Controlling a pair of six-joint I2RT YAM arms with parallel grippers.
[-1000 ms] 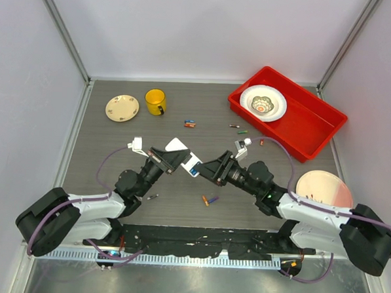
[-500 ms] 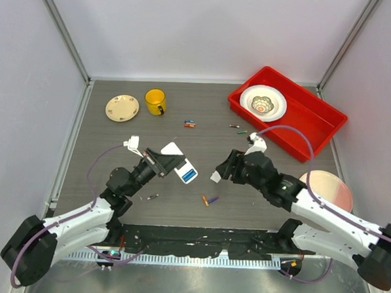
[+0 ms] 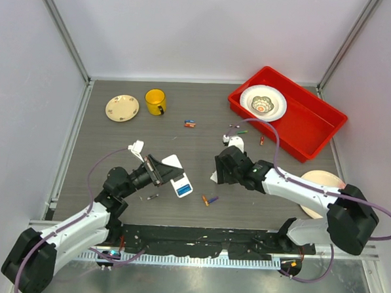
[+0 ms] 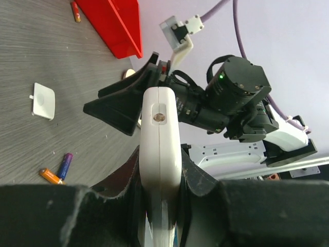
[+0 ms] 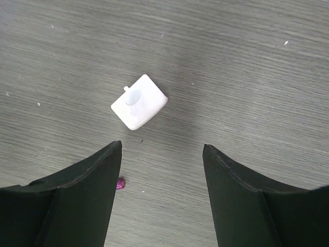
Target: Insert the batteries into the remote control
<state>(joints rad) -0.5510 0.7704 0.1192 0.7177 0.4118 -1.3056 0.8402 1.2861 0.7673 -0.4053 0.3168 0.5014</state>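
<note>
Remote control point(image 3: 178, 182) — one; white square piece point(image 5: 139, 102) — one.

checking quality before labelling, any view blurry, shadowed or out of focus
Top external: evenly lit, sharp. Left wrist: slim white plastic remote control crisp, black foreground below it blurred. Right wrist: small white square plastic piece sharp, soft shadow on the grey table beside it.
</note>
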